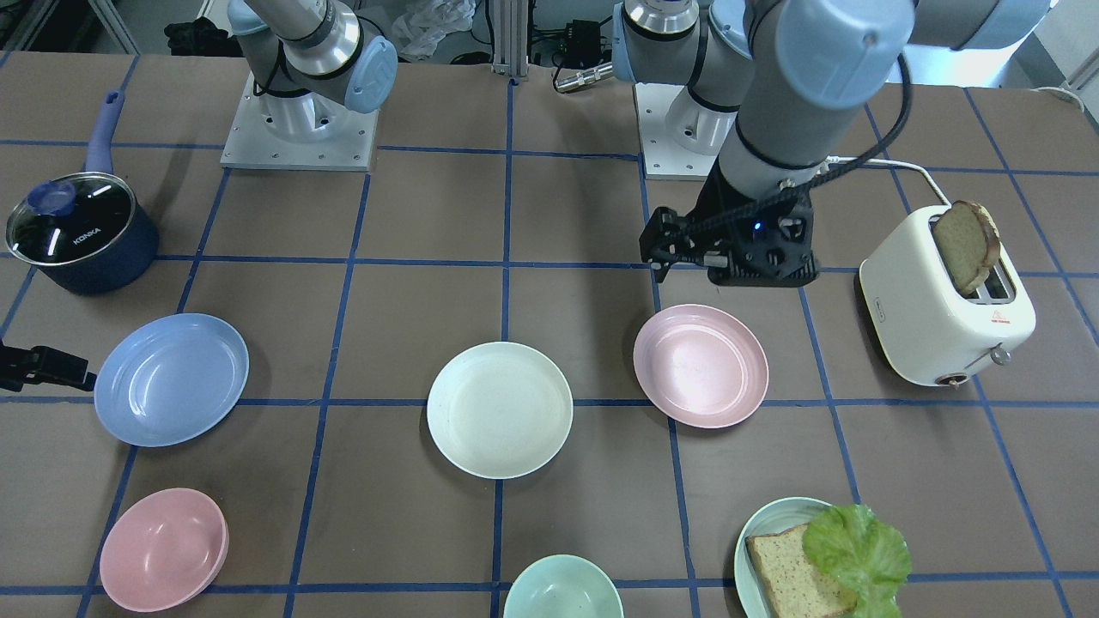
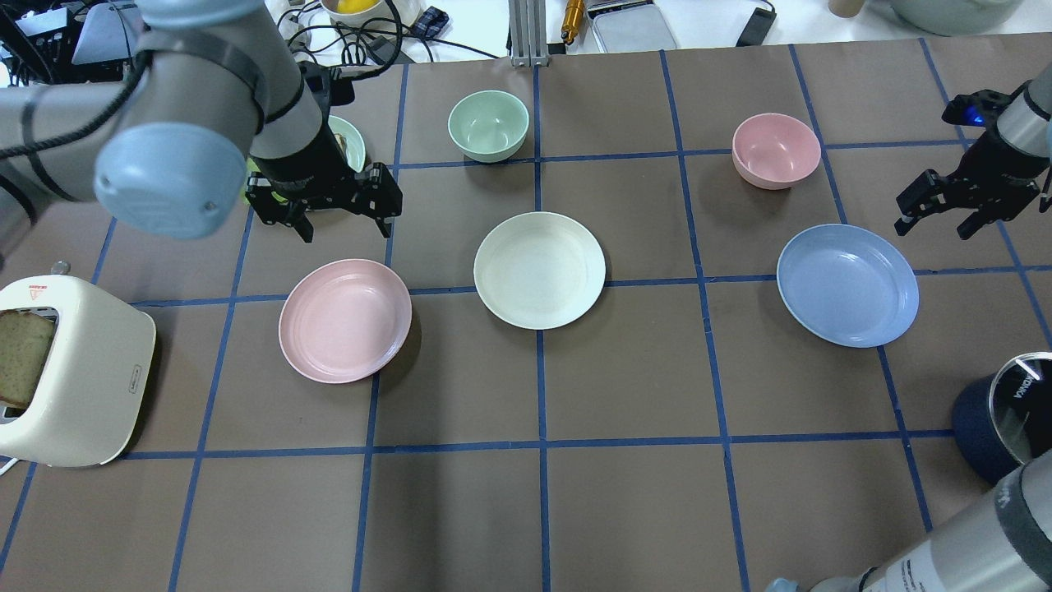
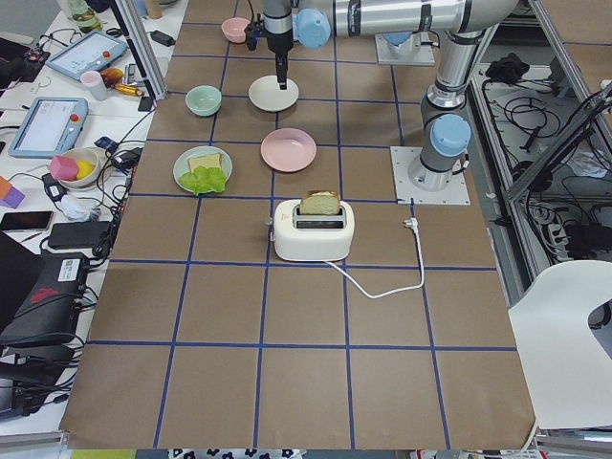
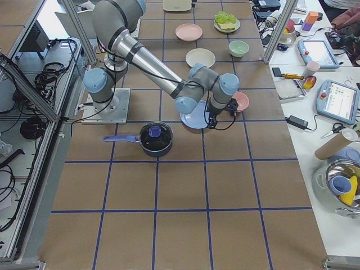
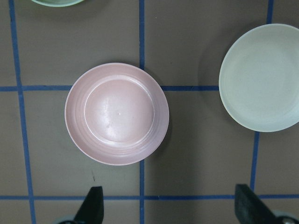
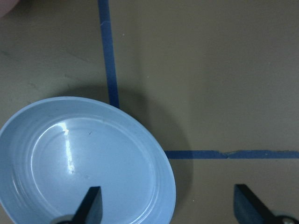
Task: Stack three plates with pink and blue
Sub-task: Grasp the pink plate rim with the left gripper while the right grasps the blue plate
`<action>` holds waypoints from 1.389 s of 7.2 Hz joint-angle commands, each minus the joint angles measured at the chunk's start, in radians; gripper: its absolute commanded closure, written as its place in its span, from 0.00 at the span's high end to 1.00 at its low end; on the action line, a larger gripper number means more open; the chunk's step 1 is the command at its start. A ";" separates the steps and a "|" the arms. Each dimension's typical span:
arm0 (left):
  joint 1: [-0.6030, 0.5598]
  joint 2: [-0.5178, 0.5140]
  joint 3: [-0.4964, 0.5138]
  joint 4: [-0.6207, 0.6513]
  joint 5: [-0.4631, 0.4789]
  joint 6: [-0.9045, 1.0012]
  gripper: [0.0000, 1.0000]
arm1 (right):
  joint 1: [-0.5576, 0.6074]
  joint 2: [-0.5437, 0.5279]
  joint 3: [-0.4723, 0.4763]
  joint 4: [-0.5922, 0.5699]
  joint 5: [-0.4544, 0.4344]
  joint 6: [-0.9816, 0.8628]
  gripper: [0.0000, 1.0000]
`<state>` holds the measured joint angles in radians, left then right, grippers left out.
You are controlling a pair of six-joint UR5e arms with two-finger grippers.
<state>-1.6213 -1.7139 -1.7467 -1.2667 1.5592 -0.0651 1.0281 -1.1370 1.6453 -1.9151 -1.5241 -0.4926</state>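
Note:
Three equal plates lie apart on the brown table: the pale pink plate (image 2: 345, 320) on the left, the cream-white plate (image 2: 540, 270) in the middle, the light blue plate (image 2: 847, 284) on the right. My left gripper (image 2: 329, 210) is open and empty and hovers just beyond the pink plate's far rim. The pink plate (image 5: 117, 113) lies whole in the left wrist view. My right gripper (image 2: 937, 218) is open and empty and hovers over the blue plate's far right edge. In the right wrist view one fingertip (image 6: 92, 201) is over the blue plate (image 6: 79, 163) and the other is over bare table.
A white toaster (image 2: 78, 378) holding a bread slice stands at the left edge. A dark blue lidded pot (image 2: 1007, 411) stands at the right. A pink bowl (image 2: 776, 150), a green bowl (image 2: 488, 125) and a green plate (image 1: 760, 536) with bread and lettuce stand at the far side.

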 commanded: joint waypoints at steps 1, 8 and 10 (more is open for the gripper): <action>-0.005 -0.108 -0.210 0.345 0.001 -0.008 1.00 | -0.029 0.003 0.101 -0.091 0.037 0.000 0.98; -0.051 -0.211 -0.235 0.428 0.002 -0.022 0.00 | -0.059 0.006 0.148 -0.088 0.038 -0.009 0.54; -0.071 -0.191 -0.226 0.447 0.085 -0.041 0.00 | -0.059 0.006 0.148 -0.088 0.038 -0.009 0.48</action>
<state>-1.6790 -1.9172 -1.9804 -0.8314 1.5961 -0.0957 0.9695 -1.1306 1.7931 -2.0037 -1.4869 -0.5015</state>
